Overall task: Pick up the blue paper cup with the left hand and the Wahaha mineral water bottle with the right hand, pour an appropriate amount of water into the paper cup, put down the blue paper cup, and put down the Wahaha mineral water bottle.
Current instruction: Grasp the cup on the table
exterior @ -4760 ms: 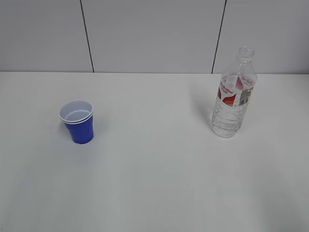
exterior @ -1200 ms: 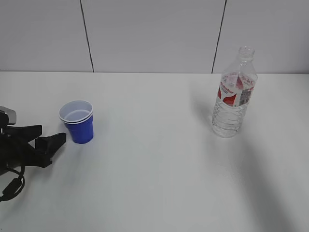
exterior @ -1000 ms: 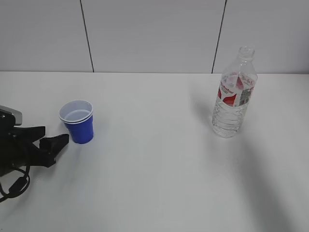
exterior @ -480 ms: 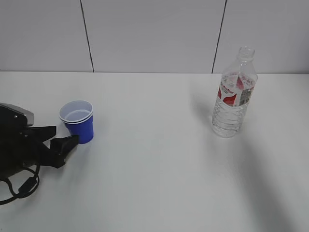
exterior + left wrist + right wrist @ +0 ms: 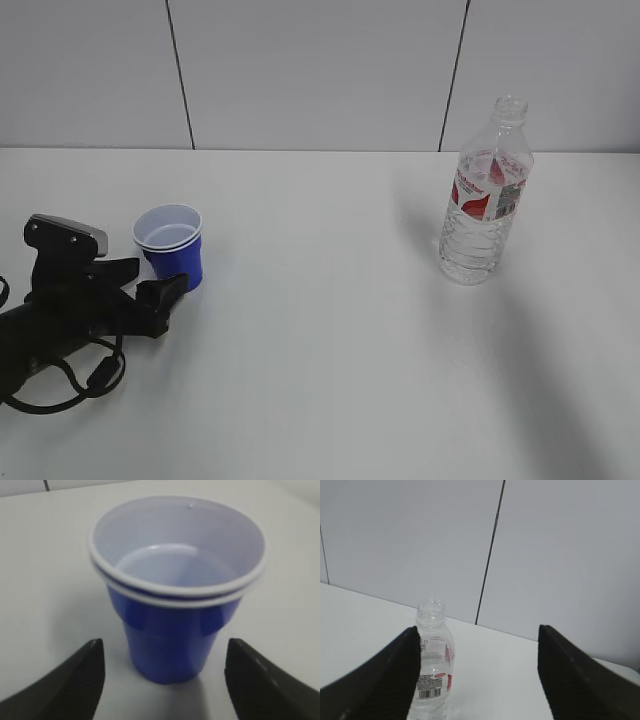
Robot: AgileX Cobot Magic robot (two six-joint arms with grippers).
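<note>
The blue paper cup (image 5: 178, 265) stands upright on the white table at the left, white inside with a doubled rim. My left gripper (image 5: 160, 275) lies low on the table, open, with one finger on each side of the cup's base. In the left wrist view the cup (image 5: 170, 640) fills the gap of the left gripper (image 5: 164, 646), with space showing on both sides. The Wahaha mineral water bottle (image 5: 482, 210) stands uncapped at the right. My right gripper (image 5: 477, 630) is open and empty, short of the bottle (image 5: 432, 670), which shows by its left finger.
The white table (image 5: 320, 380) runs back to a grey panelled wall (image 5: 320, 70) with dark vertical seams. The right arm does not show in the exterior view; only a faint shadow falls at the table's lower right.
My left gripper has slid right along the table until its open fingers straddle the cup. The cup now sits slightly further right. The bottle has not moved.
</note>
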